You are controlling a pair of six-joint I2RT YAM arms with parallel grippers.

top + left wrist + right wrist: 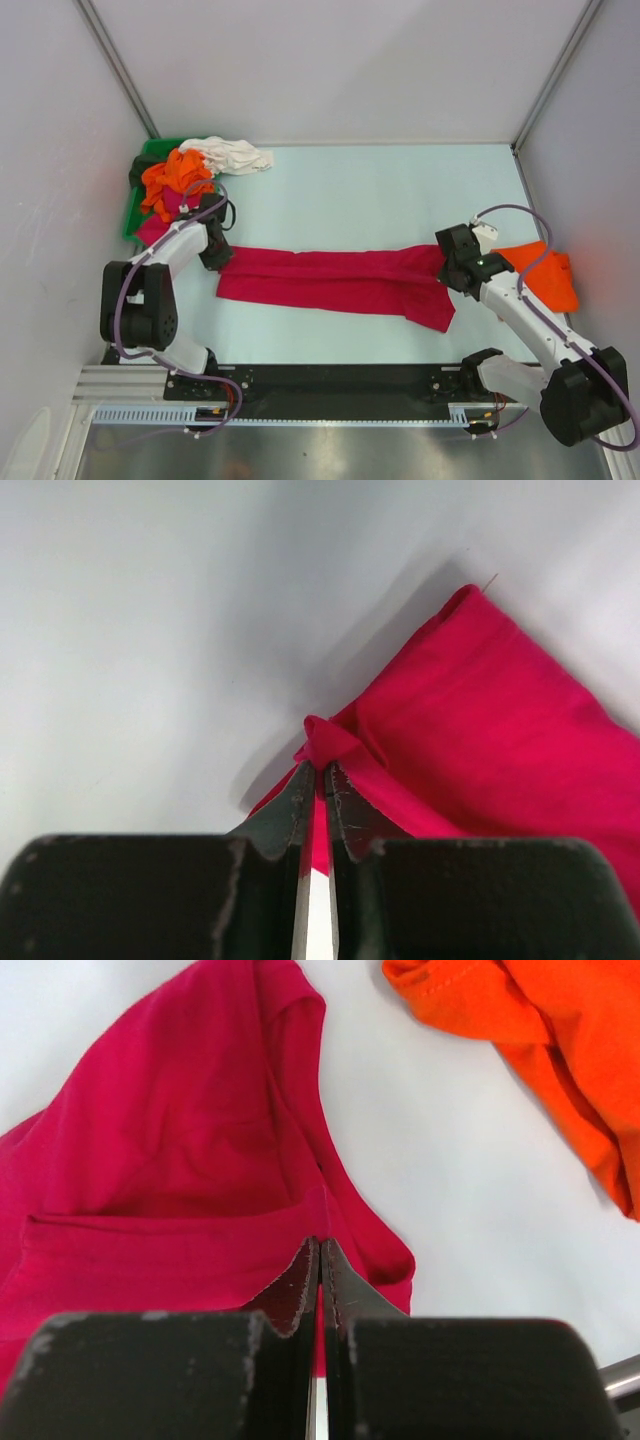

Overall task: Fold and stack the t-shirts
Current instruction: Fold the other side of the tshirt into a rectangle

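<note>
Top external view: saw the red t-shirt pulled out long across the bench, running from left to right. Saw the left end effector at its left end and the right end effector at its right end, one arm for each end and neither nearer the middle. Looked like a narrow band, with a bit hanging toward the near edge by the right end. Saw an orange t-shirt just beside the right arm. Saw orange t-shirts and a white t-shirt heaped far off to the left by the green bin.

Left wrist view: saw the left end effector nearly closed, pinching a small bunch of the red t-shirt at its tips. Saw the rest of the cloth spread ahead and to the right, flat on the bench.

Right wrist view: saw the right end effector closed tight on an edge of the red t-shirt. Saw the cloth spread ahead and to the left, with the orange t-shirt lying apart at the upper right.

Probably next: let go of both ends and take hold again at the far edge of that long left-to-right line.
</note>
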